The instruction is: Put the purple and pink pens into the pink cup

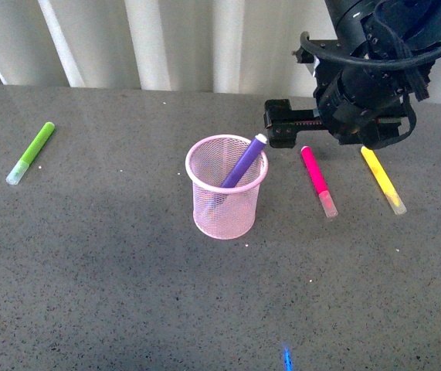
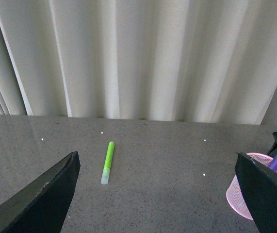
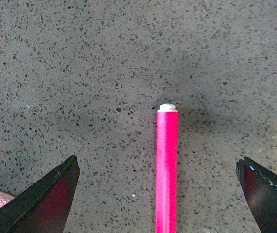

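Purple pen (image 1: 239,166) leans inside pink cup (image 1: 228,210); pink pen (image 1: 317,180) lies flat on table (image 1: 127,294) just R of cup. R gripper (image 3: 156,167) hangs over pink pen, fingers spread wide, empty — L gripper (image 2: 157,162) likewise spread, empty.

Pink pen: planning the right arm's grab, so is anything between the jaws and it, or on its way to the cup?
Nothing visible. The right gripper hangs over the pink pen with open jaws; only bare table separates the pen from the pink cup. The yellow pen lies on its other side.
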### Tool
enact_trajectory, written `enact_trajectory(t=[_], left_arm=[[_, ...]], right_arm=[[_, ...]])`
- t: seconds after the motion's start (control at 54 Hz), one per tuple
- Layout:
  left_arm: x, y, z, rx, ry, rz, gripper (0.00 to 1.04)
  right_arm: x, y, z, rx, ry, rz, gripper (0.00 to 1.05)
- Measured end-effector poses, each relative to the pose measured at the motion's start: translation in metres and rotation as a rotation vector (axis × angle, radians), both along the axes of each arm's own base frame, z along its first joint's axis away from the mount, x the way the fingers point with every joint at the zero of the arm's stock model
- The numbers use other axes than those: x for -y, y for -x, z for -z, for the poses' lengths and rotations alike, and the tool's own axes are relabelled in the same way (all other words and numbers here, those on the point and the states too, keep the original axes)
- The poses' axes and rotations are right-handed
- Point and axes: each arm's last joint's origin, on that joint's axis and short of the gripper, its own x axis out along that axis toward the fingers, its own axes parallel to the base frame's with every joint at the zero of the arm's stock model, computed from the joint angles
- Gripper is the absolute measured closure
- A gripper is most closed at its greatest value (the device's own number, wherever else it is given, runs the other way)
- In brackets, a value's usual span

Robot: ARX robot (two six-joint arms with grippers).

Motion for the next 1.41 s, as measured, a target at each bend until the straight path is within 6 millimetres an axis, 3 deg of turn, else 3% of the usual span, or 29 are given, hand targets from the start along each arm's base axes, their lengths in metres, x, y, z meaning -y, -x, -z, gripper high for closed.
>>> enact_trajectory(t=[0.574, 0.852, 1.074, 1.352, 1.407], left_arm=[[0.0, 0.0, 0.0, 0.0, 0.0, 0.0, 0.07], [0.0, 0.0, 0.0, 0.0, 0.0, 0.0, 0.07], [0.0, 0.0, 0.0, 0.0, 0.0, 0.0, 0.07], [0.0, 0.0, 0.0, 0.0, 0.0, 0.0, 0.07], [0.0, 0.0, 0.0, 0.0, 0.0, 0.0, 0.07]], right_arm=[[0.01, -0.004, 0.043, -0.022, 0.009, 0.054, 0.07], [0.015, -0.007, 0.046, 0.017, 0.03, 0.053, 0.08], [0.02, -0.009, 0.047, 0.025, 0.042, 0.04, 0.51], [0.028, -0.012, 0.047, 0.039, 0.036, 0.05, 0.89], [0.028, -0.012, 0.047, 0.043, 0.032, 0.05, 0.93]])
